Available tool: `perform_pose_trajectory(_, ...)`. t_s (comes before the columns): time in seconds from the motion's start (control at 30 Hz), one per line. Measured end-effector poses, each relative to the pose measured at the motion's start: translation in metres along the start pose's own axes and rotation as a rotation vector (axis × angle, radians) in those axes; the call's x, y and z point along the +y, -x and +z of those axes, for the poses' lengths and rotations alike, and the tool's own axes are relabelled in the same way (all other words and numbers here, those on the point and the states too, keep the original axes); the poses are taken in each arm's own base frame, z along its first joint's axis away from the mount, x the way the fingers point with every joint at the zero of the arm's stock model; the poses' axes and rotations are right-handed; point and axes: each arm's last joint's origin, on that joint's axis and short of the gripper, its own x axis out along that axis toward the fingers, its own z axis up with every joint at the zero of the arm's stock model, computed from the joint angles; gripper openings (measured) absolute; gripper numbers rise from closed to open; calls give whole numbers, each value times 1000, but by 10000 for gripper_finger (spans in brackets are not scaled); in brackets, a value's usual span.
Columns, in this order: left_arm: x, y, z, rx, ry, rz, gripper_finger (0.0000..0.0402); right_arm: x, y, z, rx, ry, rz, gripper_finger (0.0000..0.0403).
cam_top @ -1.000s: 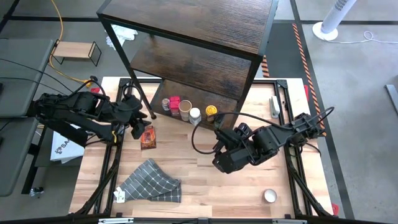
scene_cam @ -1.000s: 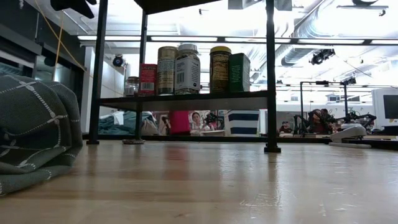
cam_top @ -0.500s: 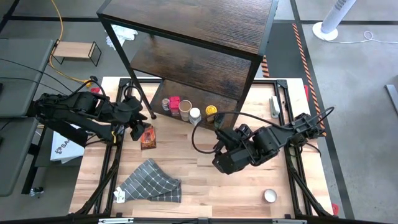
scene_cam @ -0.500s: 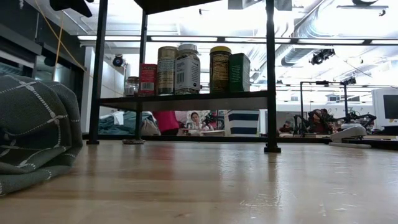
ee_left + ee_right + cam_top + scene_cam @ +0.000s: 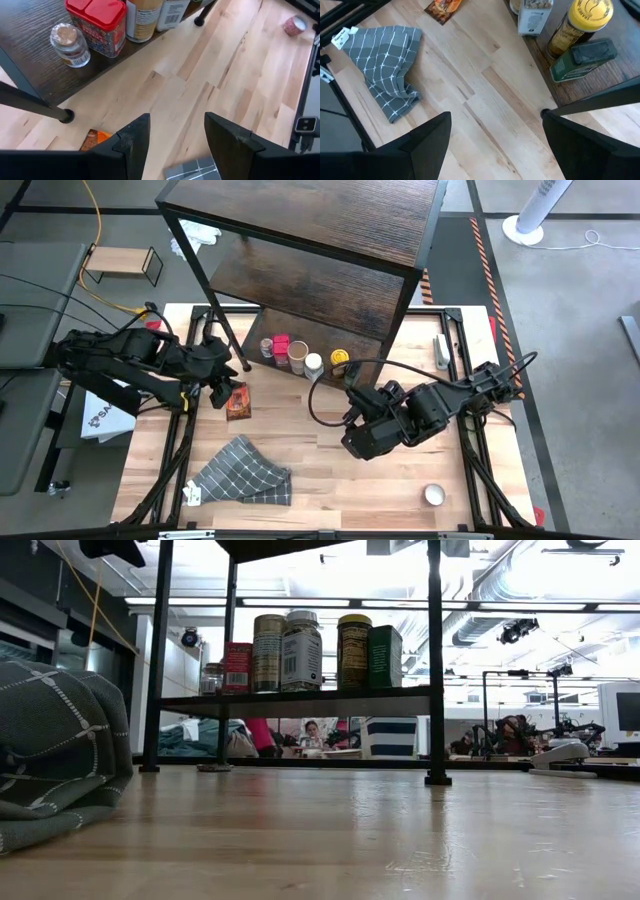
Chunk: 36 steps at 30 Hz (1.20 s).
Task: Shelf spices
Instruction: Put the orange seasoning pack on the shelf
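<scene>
Left gripper (image 5: 172, 145): hovering spread and empty above the packet (image 5: 237, 401).
Right gripper (image 5: 495, 145): hanging wide, empty, mid-table.
Spices (image 5: 300, 357): sitting on the shelf's (image 5: 330, 280) bottom board.

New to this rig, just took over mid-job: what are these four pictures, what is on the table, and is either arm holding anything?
Two dark robot arms work at a wooden table. One picture looks straight down, one looks level across the tabletop, and two come from cameras on the wrists. The left gripper hovers over an orange packet; the right gripper hangs mid-table. Both are open and empty. The spices stand in a row on the lowest board of the shelf. A grey checked cloth and a small round item lie on the table.
</scene>
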Motion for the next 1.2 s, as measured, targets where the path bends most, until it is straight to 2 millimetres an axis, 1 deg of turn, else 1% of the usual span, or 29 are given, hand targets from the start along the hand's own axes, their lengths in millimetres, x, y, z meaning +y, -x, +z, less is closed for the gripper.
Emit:
perform_pose_trajectory(0.17, -5, -6, 0, 59, -52, -33, 184, 0, 0, -1, 20, -3, 11, 309)
perform_pose_trajectory(0.37, -9, -13, -1, 122, -74, -42, 184, 1, 0, -1, 51, -25, 26, 309)
perform_pose_trajectory(0.67, -18, -11, -8, 94, -115, -53, 184, 0, 0, -1, 51, -46, 25, 309)
perform_pose_trajectory(0.8, -30, -18, -16, 41, -84, -146, 184, -1, -2, 2, 47, -53, 19, 309)
perform_pose_trajectory(0.87, -38, -26, -24, 20, -64, -212, 184, -1, -2, 2, 46, -53, 19, 309)
perform_pose_trajectory(0.97, -49, -41, -43, 23, -62, -288, 184, -1, -2, 2, 47, -53, 19, 309)
perform_pose_trajectory(1.1, -57, -64, -75, 99, -56, -320, 184, 0, -3, 1, 58, -55, 21, 309)
perform_pose_trajectory(1.2, -59, -74, -96, 167, -59, -314, 184, 3, -7, -1, 91, -50, 28, 309)
